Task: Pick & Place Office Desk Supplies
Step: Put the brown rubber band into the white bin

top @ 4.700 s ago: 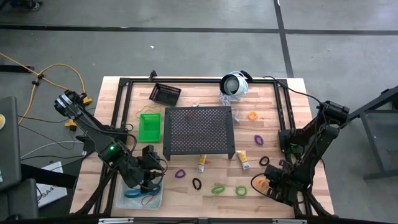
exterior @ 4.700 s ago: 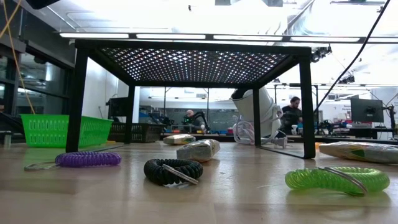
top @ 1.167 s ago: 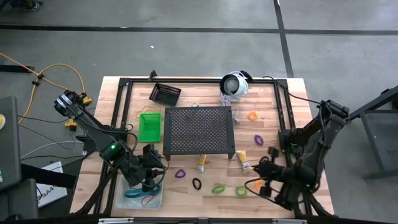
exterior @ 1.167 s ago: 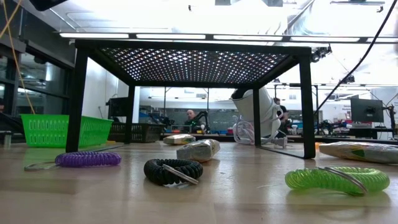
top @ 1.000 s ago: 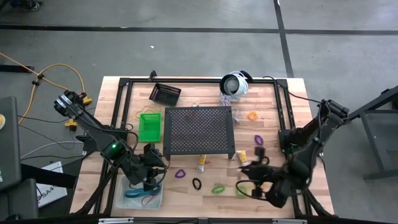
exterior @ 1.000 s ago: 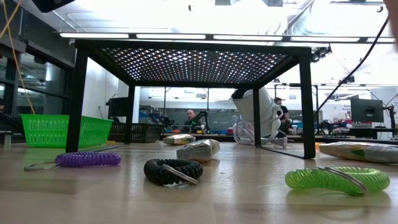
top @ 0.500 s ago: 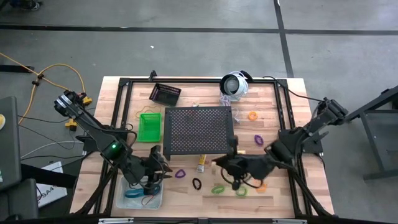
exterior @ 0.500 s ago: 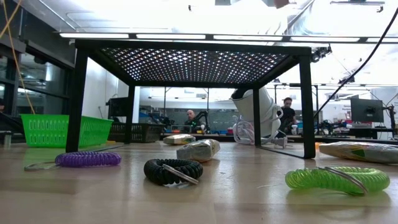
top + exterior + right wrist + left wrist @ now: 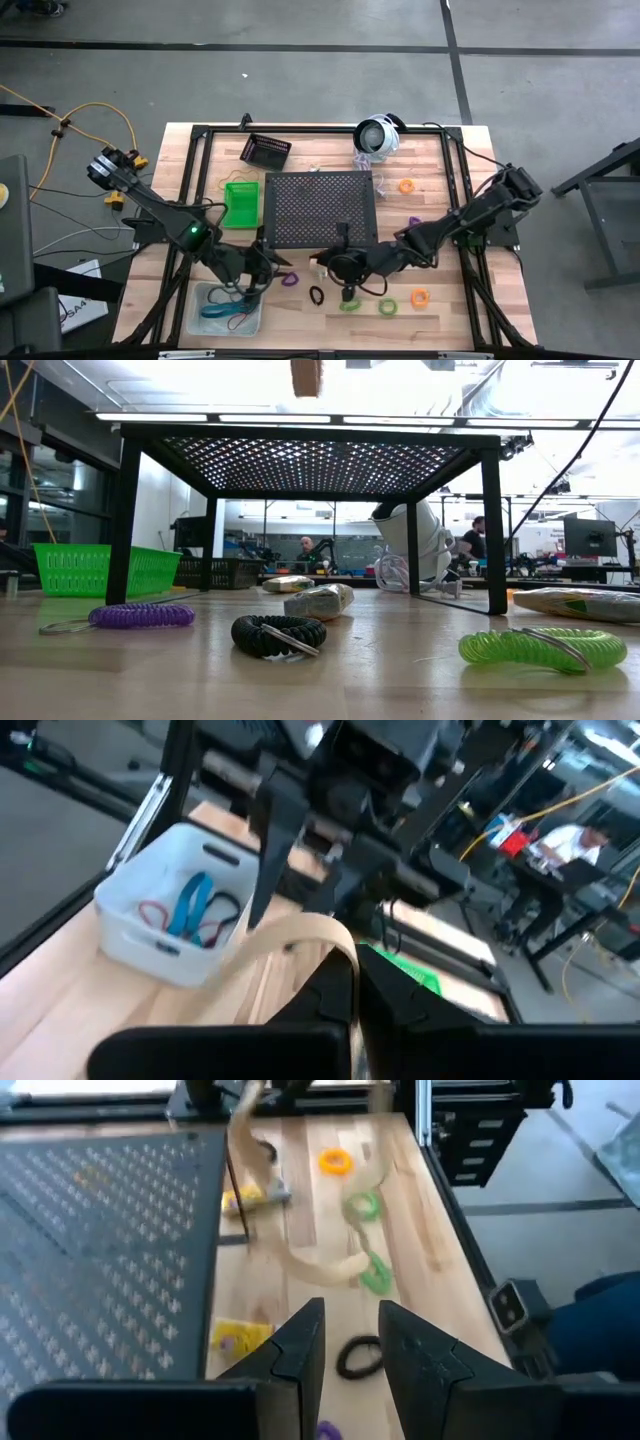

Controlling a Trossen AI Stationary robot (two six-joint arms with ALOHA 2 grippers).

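My right gripper (image 9: 322, 263) hovers over the table's near middle, just in front of the black stand, shut on a tan rubber band (image 9: 298, 934). In the left wrist view the same band (image 9: 320, 1267) hangs as a long loop. My left gripper (image 9: 263, 262) is open and faces it from the left, beside the clear bin (image 9: 200, 322), which holds blue and red bands. Purple (image 9: 290, 279), black (image 9: 317, 296), green (image 9: 350, 304) and orange (image 9: 420, 297) loops lie flat on the wood. The green bin (image 9: 240, 204) and the black bin (image 9: 266, 150) stand farther back. My right gripper pinches the tan rubber band between its shut fingers; the band's near end (image 9: 338, 942) runs in between the fingertips. The rest arcs out ahead of the fingers, lifted clear of the table and hanging slack as one long loop (image 9: 300, 1260).
The big black perforated stand (image 9: 320, 210) fills the table's middle, with the round white device (image 9: 377, 135) behind it. A yellow tube (image 9: 318, 600) lies near the stand's front legs. More loops, orange (image 9: 406, 185) and purple (image 9: 416, 224), sit toward the right. People show in the room beyond.
My right arm has swung from the table's near right corner toward the left along the near side, carrying the tan band lifted clear, past the orange and green loops. My left gripper has moved from above the clear bin toward the right and the far side, turning toward the right gripper.
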